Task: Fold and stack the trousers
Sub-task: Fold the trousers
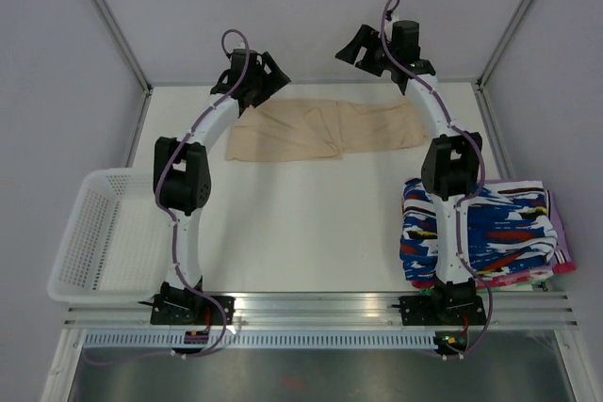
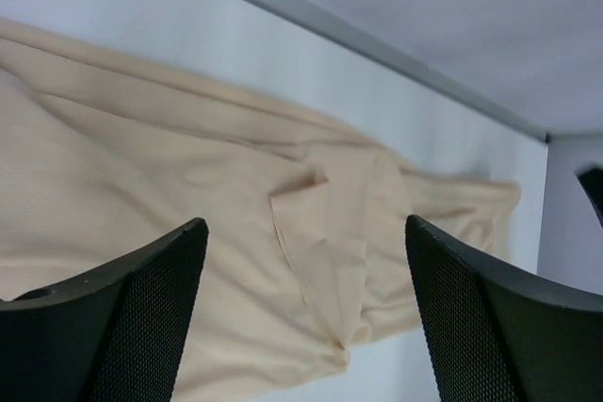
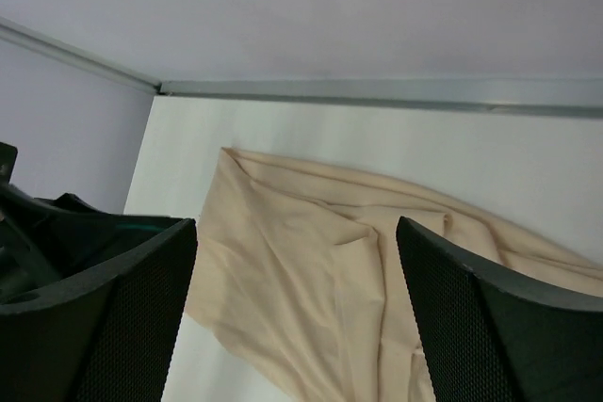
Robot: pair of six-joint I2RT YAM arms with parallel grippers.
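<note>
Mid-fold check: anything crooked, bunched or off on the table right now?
Only the trousers: they lie in a strip, but a creased flap bunches at mid-length and the near edge steps unevenly. The left gripper and right gripper are open, holding nothing.

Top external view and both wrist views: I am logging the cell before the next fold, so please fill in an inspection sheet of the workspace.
Surface: white table, no spills seen.
Job's things: beige trousers lie in a creased long strip along the far edge, not stacked.
Clutter: patterned garments piled at the right; white mesh basket at the left.
Grippers: left gripper and right gripper open, raised near the trousers' ends, holding nothing.
Cables: purple cables run along both arms, clear of the cloth.
Surroundings: grey walls, metal frame.
</note>
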